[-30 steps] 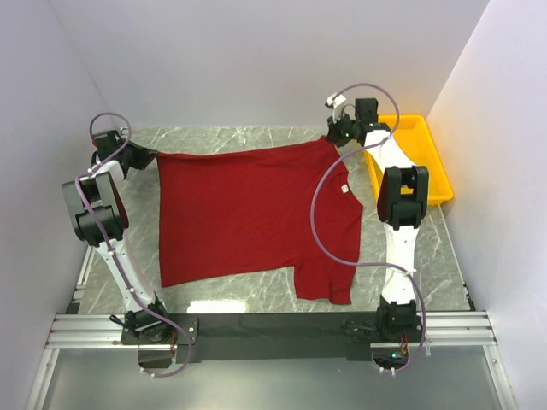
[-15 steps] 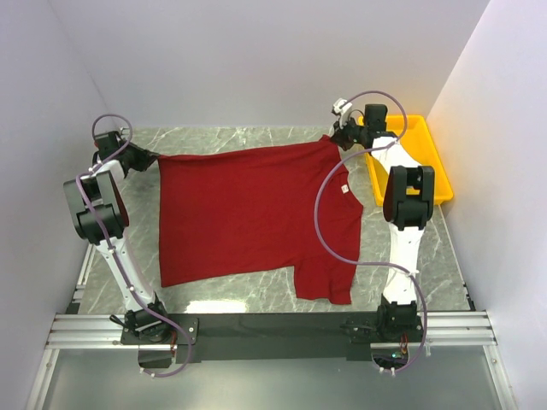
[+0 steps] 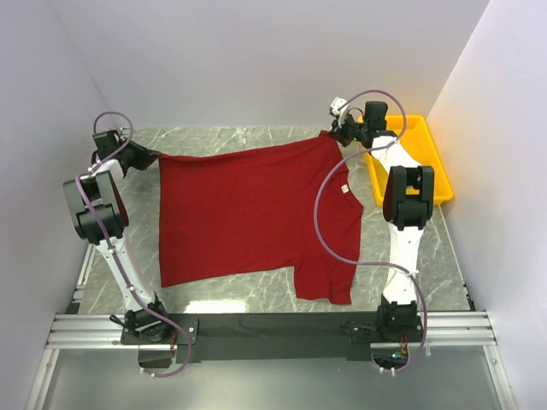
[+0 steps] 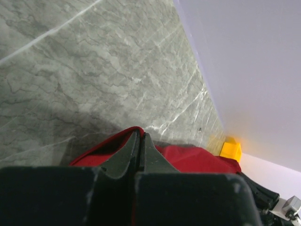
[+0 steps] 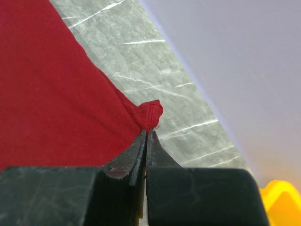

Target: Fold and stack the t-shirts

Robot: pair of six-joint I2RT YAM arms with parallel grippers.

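At far corners, left end effector [image 3: 154, 157], right end effector [image 3: 332, 135] clenched on t-shirt [image 3: 256, 213]; tag [image 3: 344, 188] unreadable.

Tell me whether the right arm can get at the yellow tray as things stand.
Probably yes: the yellow tray sits just beside the right end effector, nothing between. But that end effector is shut on the t-shirt.

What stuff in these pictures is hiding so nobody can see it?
Top view: the right arm covers the left side of the yellow tray.
Top view: the white tag on the red shirt is too small to read.
Top view: the red shirt hides the table under it.
Left wrist view: the left tool has its own body blocking most of the red shirt.
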